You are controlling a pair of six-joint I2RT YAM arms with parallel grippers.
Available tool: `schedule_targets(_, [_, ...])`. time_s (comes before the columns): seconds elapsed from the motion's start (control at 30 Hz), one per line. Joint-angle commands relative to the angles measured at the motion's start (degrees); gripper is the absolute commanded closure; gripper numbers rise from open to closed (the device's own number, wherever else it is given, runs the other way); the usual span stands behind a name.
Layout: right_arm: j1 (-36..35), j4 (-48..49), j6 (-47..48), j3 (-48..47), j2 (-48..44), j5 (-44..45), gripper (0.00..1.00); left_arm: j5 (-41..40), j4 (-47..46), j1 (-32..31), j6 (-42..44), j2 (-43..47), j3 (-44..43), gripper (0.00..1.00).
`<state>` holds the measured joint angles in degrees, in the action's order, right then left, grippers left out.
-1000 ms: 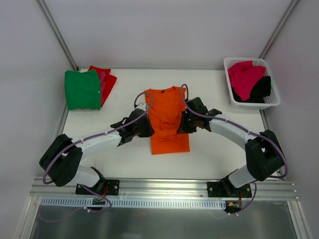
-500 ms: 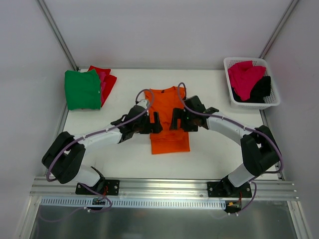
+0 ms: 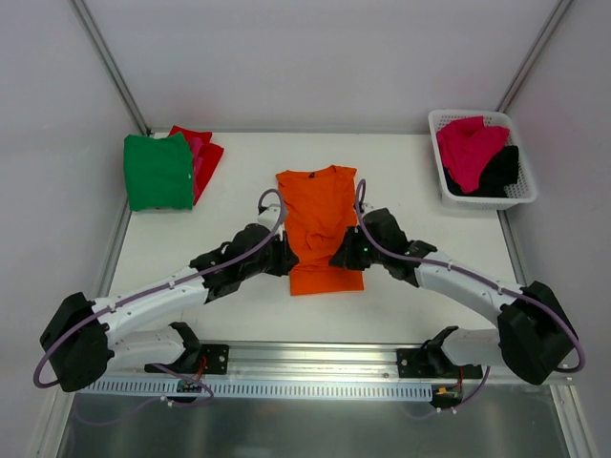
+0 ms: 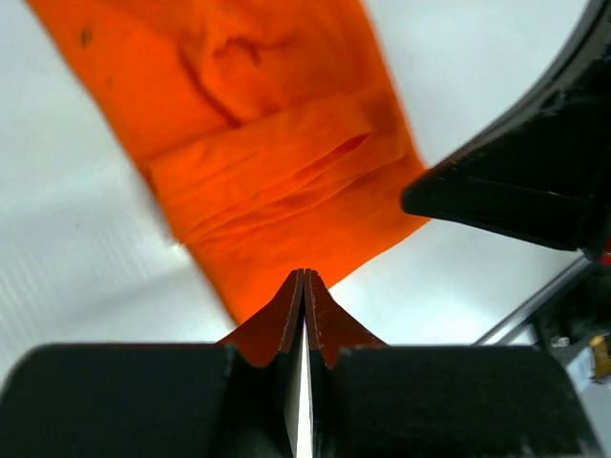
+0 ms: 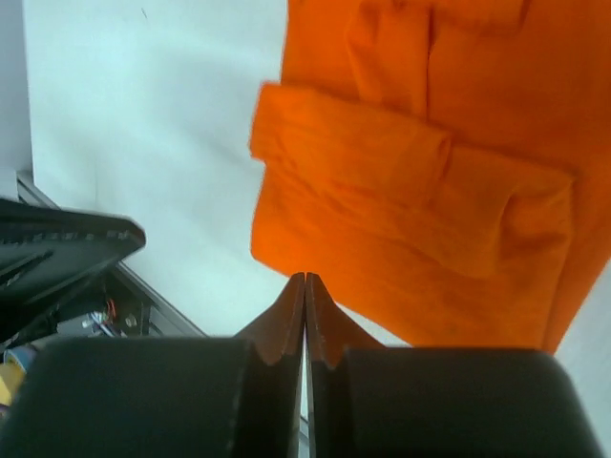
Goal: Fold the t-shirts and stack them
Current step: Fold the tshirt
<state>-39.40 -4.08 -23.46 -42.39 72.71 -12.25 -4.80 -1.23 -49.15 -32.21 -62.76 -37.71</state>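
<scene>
The orange t-shirt (image 3: 323, 224) lies flat mid-table, neck at the far end, its sides folded in to make a long narrow strip. My left gripper (image 3: 287, 260) is at the strip's lower left edge and my right gripper (image 3: 343, 258) at its lower right edge. Both are shut. In the left wrist view the shut tips (image 4: 305, 278) point at the near hem of the orange cloth (image 4: 277, 162). The right wrist view shows the same, with the tips (image 5: 305, 280) at the hem (image 5: 430, 200). I see no cloth between either pair of jaws.
A folded green t-shirt (image 3: 158, 172) lies on a red one (image 3: 205, 153) at the far left. A white lattice basket (image 3: 437, 122) at the far right holds a magenta-pink tee (image 3: 470, 148) and a black one (image 3: 502, 172). A metal rail runs along the near edge.
Both grippers opened beside the middle of the orange shirt, then drew back toward its near hem and shut again. The shirt's sides now lie flatter.
</scene>
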Motion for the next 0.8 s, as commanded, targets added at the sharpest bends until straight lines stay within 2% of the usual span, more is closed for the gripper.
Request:
schedule_targets(0.0, [-2.08,10.21,-8.26,5.91,2.43,-3.66,0.99,-0.13,-0.42,-0.07,-1.19,-2.36,2.55,1.00])
schedule_targets(0.33, [-4.20,20.94,-11.69,11.01,13.94,-2.52,1.00,3.74,-6.32,-0.07,-2.42,-7.81,4.14,1.00])
schedule_targets(0.6, [-4.37,22.27,-11.69,12.24,15.71,-2.16,1.00,4.62,-8.17,-2.18,-2.60,-8.69,4.05,1.00])
schedule_targets(0.77, [-4.55,21.83,-11.69,13.56,13.61,-1.38,1.00,9.89,-12.03,-2.18,-3.04,-15.44,2.12,1.00])
